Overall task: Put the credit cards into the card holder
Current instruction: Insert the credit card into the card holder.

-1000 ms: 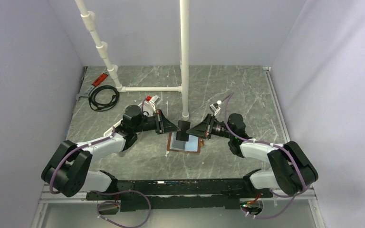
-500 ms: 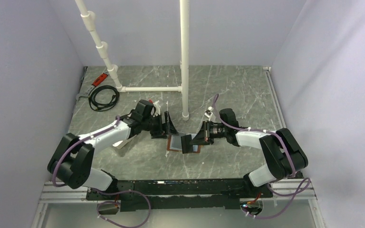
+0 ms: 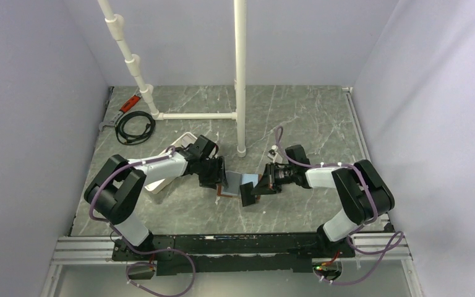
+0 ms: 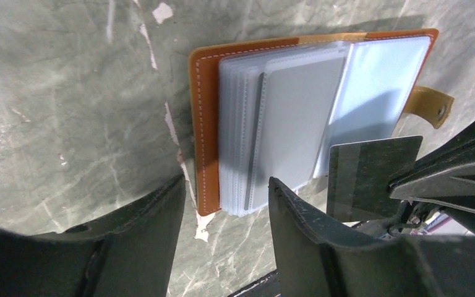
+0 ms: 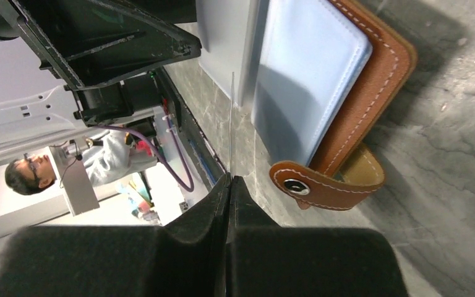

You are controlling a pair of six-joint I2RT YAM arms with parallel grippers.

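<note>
now looking at the card holder (image 4: 205,124) lying open and flat on the grey marble bench (image 3: 309,117), midway between the two arms. seeing its orange-brown cover facing up with a stack of clear sleeves (image 4: 238,124) fanning across it, and a pale grey card (image 4: 297,117) showing in the top sleeve. noticing the snap strap (image 4: 430,105) sticking out from the side nearest the right arm, folding back on itself in the right wrist view.

finding the left fingers (image 4: 151,216) half open and closing, gripping nothing, hanging at the holder's left edge with a corner of the cover showing in the gap between them; not being able to tell whether touching the leather.

finding the right fingers (image 5: 241,210) pressing together, pinching a dark grey card (image 4: 371,176) by one end. seeing that card edge-on as a thin line in the right wrist view, tilting over the front edge of the holder's right half, its free end reaching the edge of the sleeves, most of it plainly outside them; not being able to tell whether touching.

also spotting, well apart from all this, a white pipe frame (image 3: 240,74) standing at the back of the bench, a black cable coil (image 3: 133,127) and a red-handled tool (image 3: 130,102) near the back left corner, and a white tray (image 3: 154,184) lying partly under the left arm.
</note>
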